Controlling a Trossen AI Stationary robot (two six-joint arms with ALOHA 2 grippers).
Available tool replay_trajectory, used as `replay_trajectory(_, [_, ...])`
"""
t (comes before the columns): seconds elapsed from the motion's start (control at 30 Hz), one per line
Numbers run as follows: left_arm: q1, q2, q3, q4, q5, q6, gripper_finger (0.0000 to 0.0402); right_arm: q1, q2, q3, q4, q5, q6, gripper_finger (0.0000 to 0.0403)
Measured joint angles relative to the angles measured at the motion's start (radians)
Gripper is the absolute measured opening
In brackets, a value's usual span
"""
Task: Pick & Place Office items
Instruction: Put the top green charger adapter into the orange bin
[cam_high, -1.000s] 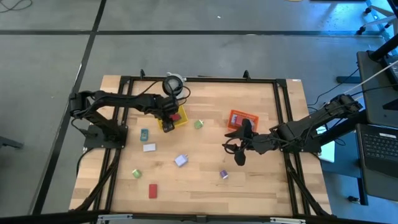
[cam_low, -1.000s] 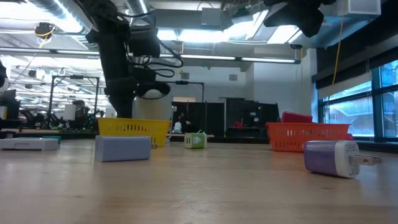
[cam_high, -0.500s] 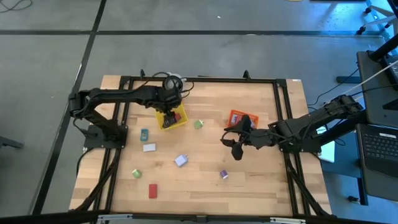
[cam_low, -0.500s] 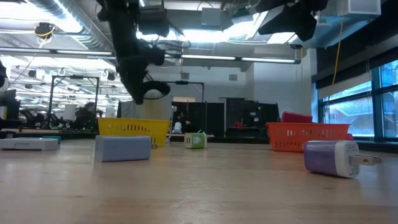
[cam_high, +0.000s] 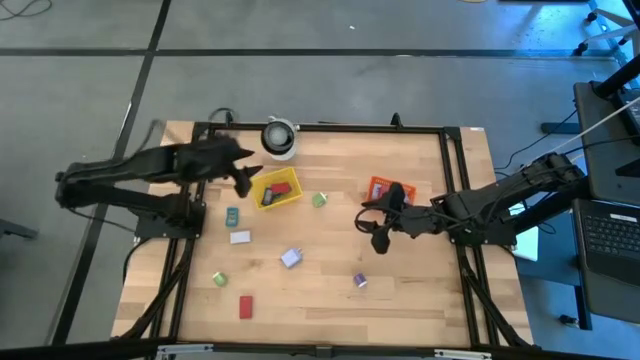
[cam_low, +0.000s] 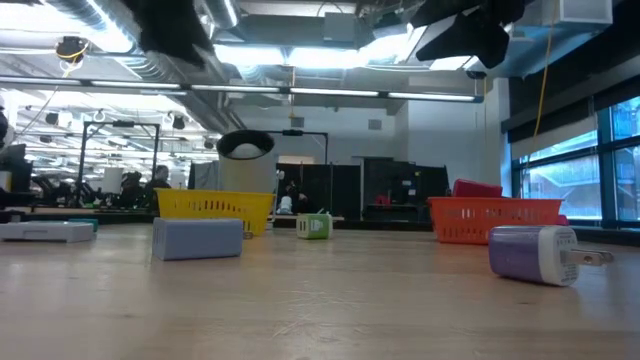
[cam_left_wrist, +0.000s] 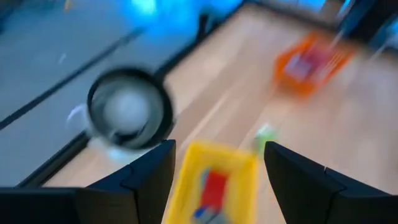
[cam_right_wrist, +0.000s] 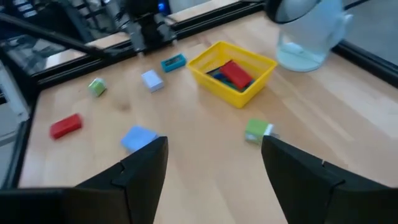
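We're over the pale wood-plank surface (cam_high: 420, 290), black rail frame round it. Left end effector (cam_high: 243, 183) sits upper left of the high view, just beside the yellow plastic basket (cam_high: 277, 190); its wrist cam shows both dark fingers (cam_left_wrist: 148, 177) spread apart w/ nothing between. Basket's a rectangular slotted plastic tray holding a flat red block (cam_left_wrist: 213, 188) plus a bluish piece. Behind it, a round clear cup (cam_high: 280, 138) w/ dark rim.

Right end effector (cam_high: 380, 242) is centre-right, just below the orange plastic basket (cam_high: 388, 188); fingers (cam_right_wrist: 144, 167) wide apart, empty.

Office items are scattered loose: green cube (cam_high: 319, 200) right of the yellow basket, teal clip (cam_high: 233, 215) and flat white block (cam_high: 240, 237) below-left of it, lavender block (cam_high: 291, 258) mid-frame, small purple plug-shaped piece (cam_high: 360, 281) lower centre, green bit (cam_high: 219, 279) and red rectangular block (cam_high: 245, 305) lower left. Low view: lavender block's matte w/ rounded edges, plug has metal prongs.
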Motion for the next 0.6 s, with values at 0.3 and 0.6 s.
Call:
replay_trajectory(0.3, [-0.176, -0.268, -0.348, 0.435, -0.140, 0.045, 0.0242, -0.096, 0.135, 0.000, 0.084, -0.017, 0.022, 0.0263])
replay_trajectory(0.6, [-0.223, -0.266, -0.449, 0.584, -0.158, 0.166, 0.0242, -0.198, 0.315, 0.000, 0.251, -0.054, 0.098, 0.0263])
